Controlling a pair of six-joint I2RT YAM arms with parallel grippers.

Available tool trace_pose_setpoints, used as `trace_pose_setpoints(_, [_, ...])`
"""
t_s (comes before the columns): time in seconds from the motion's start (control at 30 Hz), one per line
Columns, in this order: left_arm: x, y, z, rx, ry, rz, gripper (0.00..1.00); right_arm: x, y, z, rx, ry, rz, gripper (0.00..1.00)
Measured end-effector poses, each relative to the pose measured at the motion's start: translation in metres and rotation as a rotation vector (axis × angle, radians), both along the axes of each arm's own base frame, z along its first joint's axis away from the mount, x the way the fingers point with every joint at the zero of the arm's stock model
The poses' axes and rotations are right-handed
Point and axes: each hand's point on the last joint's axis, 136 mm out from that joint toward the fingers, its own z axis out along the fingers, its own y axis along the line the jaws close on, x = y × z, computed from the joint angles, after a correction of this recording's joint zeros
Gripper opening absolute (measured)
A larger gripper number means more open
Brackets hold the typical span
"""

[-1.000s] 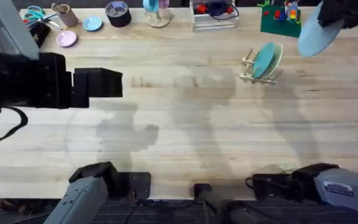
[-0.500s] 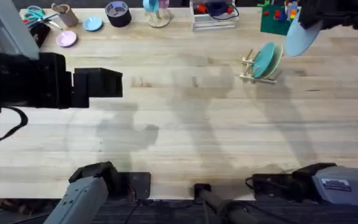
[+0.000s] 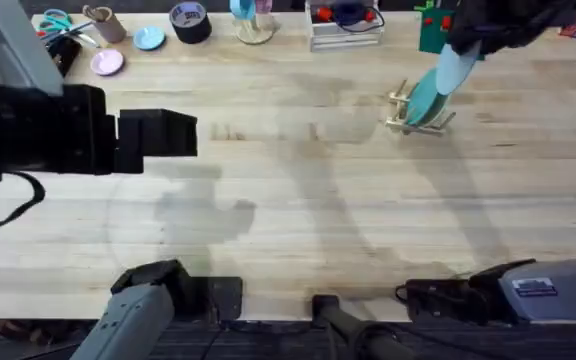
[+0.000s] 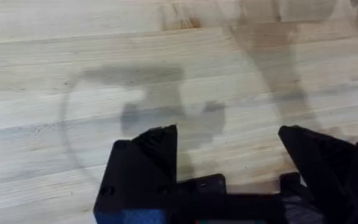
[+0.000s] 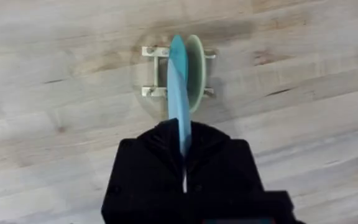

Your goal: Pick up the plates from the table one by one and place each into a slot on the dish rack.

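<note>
My right gripper (image 3: 480,30) (image 5: 183,134) is shut on the rim of the pale sky blue plate (image 3: 454,66) (image 5: 179,87). The plate hangs on edge just over the dish rack (image 3: 404,122) (image 5: 149,91) at the table's (image 3: 308,200) far right. The teal plate (image 3: 424,100) stands upright in a slot there. In the right wrist view the held plate lines up beside a standing plate (image 5: 196,65). My left gripper (image 3: 180,134) (image 4: 227,134) hovers high over the left of the table, open, nothing between its fingers.
Along the far edge lie scissors (image 3: 56,20), a pink disc (image 3: 106,63), a small pale blue disc (image 3: 149,38), a tape roll (image 3: 190,20), a clear tray (image 3: 345,27) and a green board with toys (image 3: 438,32).
My right gripper has carried the pale blue plate leftward and down, from beyond the rack's right side to just over the rack. The left arm has not moved.
</note>
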Motion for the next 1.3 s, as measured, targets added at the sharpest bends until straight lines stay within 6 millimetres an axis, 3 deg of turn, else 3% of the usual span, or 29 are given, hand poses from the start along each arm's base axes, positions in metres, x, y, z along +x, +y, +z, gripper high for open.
trace_pose_setpoints(0.77, [0.0, 0.0, 0.0, 0.0, 0.0, 0.0, 0.993, 0.027, 0.008, -0.04, -0.017, 0.072, 0.001, 0.031])
trace_pose_setpoints(1.13, [0.0, 0.0, 0.0, 0.0, 0.0, 0.0, 0.992, 0.029, 0.009, -0.045, -0.015, 0.079, -0.01, 0.031])
trace_pose_setpoints(1.3, [0.0, 0.0, 0.0, 0.0, 0.0, 0.0, 0.993, 0.032, 0.01, -0.056, -0.02, 0.108, -0.022, 0.031])
